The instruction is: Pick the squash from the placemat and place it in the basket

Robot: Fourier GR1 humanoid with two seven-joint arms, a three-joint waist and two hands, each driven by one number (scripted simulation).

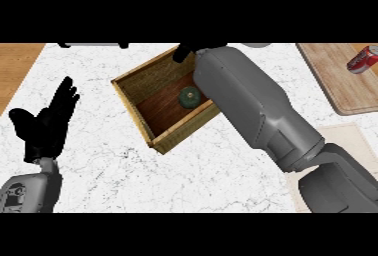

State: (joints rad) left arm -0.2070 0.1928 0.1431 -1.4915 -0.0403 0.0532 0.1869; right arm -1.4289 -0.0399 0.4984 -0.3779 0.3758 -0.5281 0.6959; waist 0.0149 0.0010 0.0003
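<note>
Setting: kitchen counter. The work surface is a white marble-pattern countertop with grey veining, bordered at the upper left by a strip of wood-tone surface. A light wooden cutting board lies at the upper right and carries 1 red drink can lying on its side. A pale placemat lies near the right edge. A square wooden basket sits on the counter, with a dark green squash inside it.
</note>
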